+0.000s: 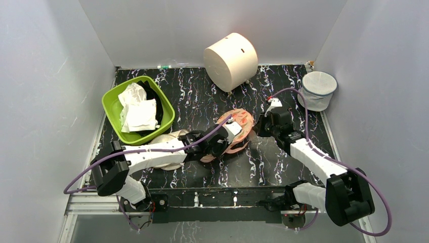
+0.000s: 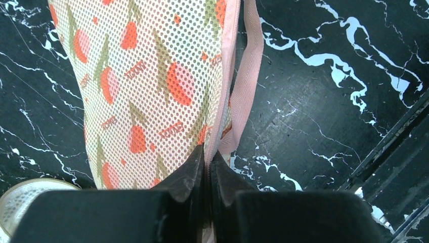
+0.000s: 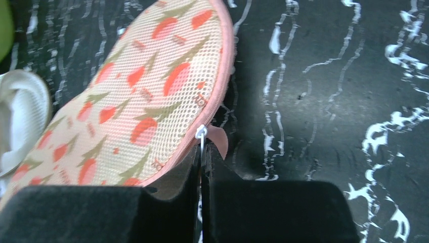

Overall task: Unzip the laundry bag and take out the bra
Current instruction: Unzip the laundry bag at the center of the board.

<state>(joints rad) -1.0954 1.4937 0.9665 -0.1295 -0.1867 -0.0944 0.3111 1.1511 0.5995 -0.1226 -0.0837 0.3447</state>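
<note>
Top view: laundry bag lies mid-surface, between the left gripper and the right gripper. A green tub of white cloths stands near on the left, a beige drum well behind and a mesh basket far right. Bare surface lies ahead and to the right. Left wrist view: gripper pinched together on the bag's pink rim; the near surface edge runs close on the right. Right wrist view: gripper closed on the zipper pull at the bag's end. Status: the visible zipper is partly open, no bra shows, and both grips look set, so further unzipping and removal are left.
</note>
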